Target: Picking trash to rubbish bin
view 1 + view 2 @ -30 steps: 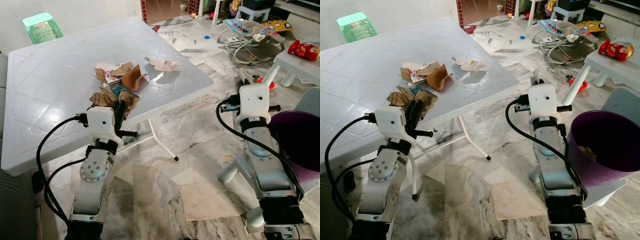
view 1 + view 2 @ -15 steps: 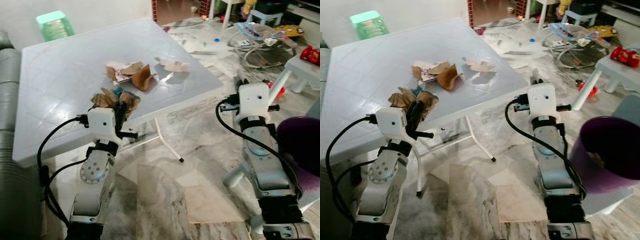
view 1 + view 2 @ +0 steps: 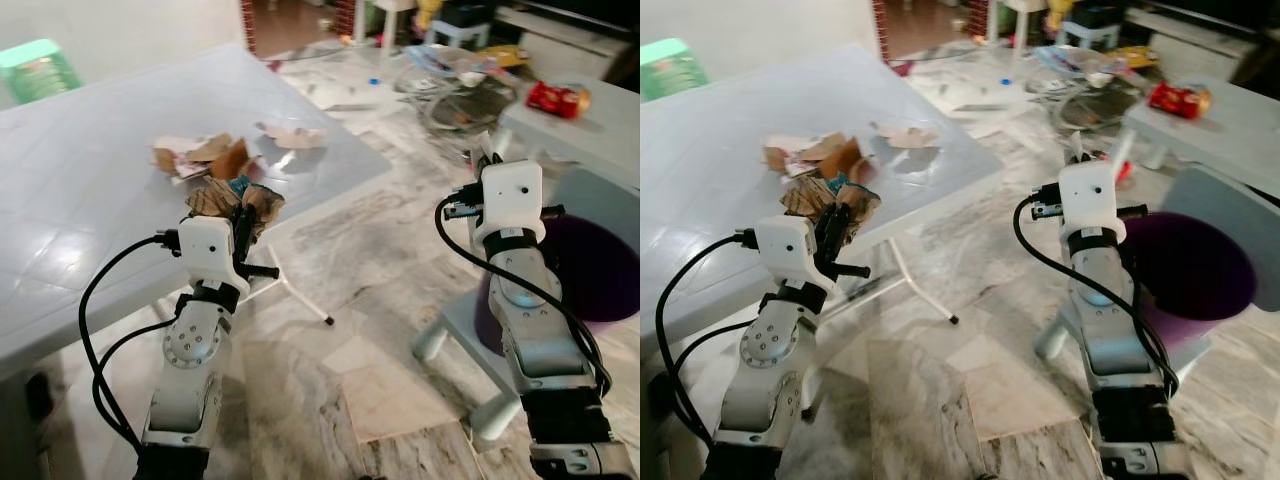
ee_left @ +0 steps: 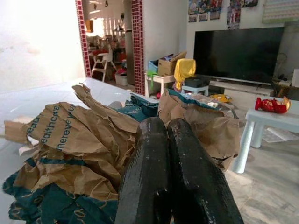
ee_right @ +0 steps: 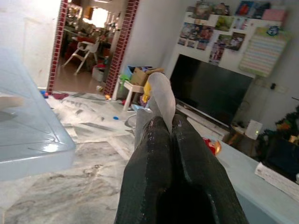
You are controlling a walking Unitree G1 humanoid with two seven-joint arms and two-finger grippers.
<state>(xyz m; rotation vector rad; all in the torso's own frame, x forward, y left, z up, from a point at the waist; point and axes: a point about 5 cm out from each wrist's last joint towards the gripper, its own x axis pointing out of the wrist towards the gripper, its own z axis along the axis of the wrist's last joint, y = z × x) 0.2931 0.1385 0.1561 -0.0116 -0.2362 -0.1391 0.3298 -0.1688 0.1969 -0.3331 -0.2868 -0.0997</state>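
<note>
The left claw (image 4: 170, 135) is clenched on a wad of crumpled brown paper (image 3: 232, 200) at centre left of the frame, with the purple bin (image 3: 1196, 275) far off at the right edge. Loose flaps could tear or slip free in transit, and the right claw (image 5: 161, 122), pinching a pale scrap, could not catch them. More scraps (image 3: 205, 155) lie on the white surface (image 3: 90, 200) at upper left.

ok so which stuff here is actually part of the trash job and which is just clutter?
Job:
- crumpled brown paper, clamped in the left gripper
- paper scraps on the white table
- purple bin, beside the right arm

Clutter:
- red toy on the low table
- green stool
- baby bouncer
</note>
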